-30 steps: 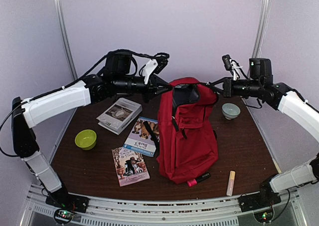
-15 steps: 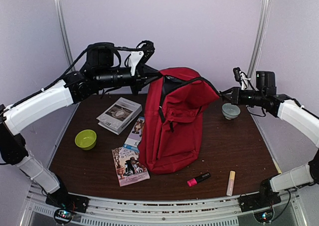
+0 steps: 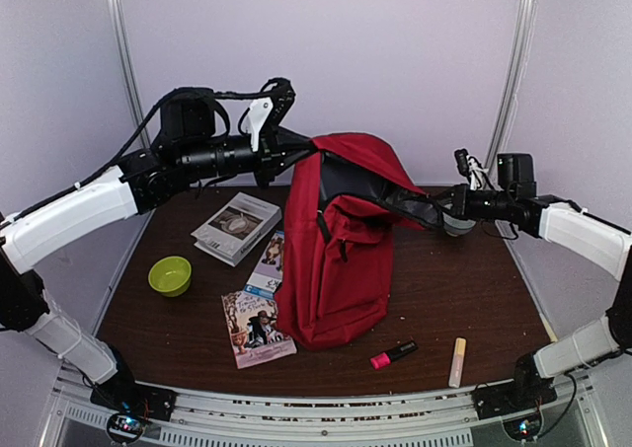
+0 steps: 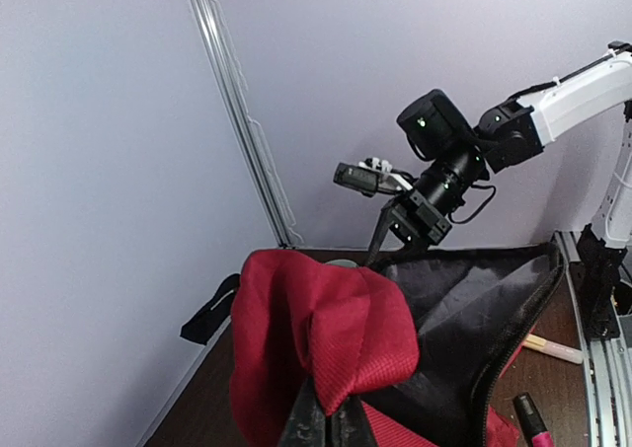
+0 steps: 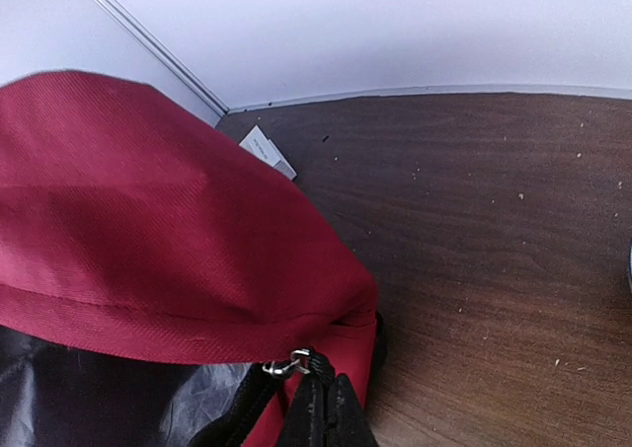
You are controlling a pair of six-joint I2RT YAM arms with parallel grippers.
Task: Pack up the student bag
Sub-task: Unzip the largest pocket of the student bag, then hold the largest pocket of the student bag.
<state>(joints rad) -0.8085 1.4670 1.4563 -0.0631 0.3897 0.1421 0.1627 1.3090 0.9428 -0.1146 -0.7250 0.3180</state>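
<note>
The red student bag stands upright on the dark table, its top zipper partly open with dark lining showing. My left gripper is shut on a fold of red fabric at the bag's top left and holds it up. My right gripper is shut on the black zipper pull at the bag's right side, stretched away from the bag. In the right wrist view the red top flap fills the left.
Left of the bag lie a grey box, a blue book partly under the bag and another book. A green bowl sits far left. A pink marker and a cream stick lie at the front. A grey bowl sits behind my right gripper.
The bag has shifted left over the blue book. My left gripper rose with the fabric; my right gripper moved down and pulled the zipper pull rightward, opening the top.
</note>
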